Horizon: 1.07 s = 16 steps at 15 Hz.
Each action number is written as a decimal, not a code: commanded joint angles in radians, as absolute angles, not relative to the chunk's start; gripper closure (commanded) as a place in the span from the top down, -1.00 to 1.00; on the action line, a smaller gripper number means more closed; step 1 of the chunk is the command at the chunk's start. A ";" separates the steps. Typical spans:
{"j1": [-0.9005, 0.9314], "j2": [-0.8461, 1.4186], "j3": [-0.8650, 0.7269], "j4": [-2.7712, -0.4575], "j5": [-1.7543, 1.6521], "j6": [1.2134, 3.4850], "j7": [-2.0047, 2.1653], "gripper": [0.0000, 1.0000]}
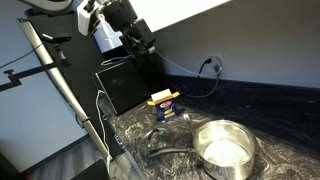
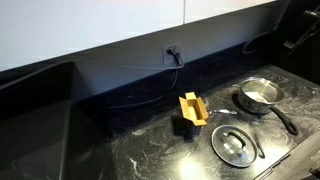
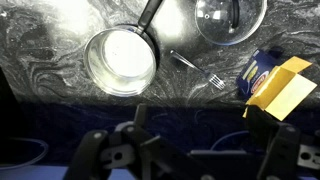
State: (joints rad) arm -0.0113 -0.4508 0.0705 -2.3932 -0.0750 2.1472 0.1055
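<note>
One blue-yellow box (image 3: pixel 275 85) beside fork (image 3: pixel 196 67); label unreadable.

Table (image 2: pixel 120 150): ran along the wall and carried the box (image 2: pixel 192 108), pan (image 2: pixel 258 95), lid (image 2: pixel 236 146) and fork (image 3: pixel 197 68).
Box: stood near the middle of the table in an exterior view, before the wall socket (image 2: pixel 172 52).
Pan: stood right of the box and well apart from it, with its handle running towards the front right.
Fork: lay between box and pan.
Lid: lay flat before the fork, nearer the front edge than box or pan.
</note>
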 commanded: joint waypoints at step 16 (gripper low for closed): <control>0.009 -0.456 0.090 -2.411 -0.091 2.163 0.111 1.00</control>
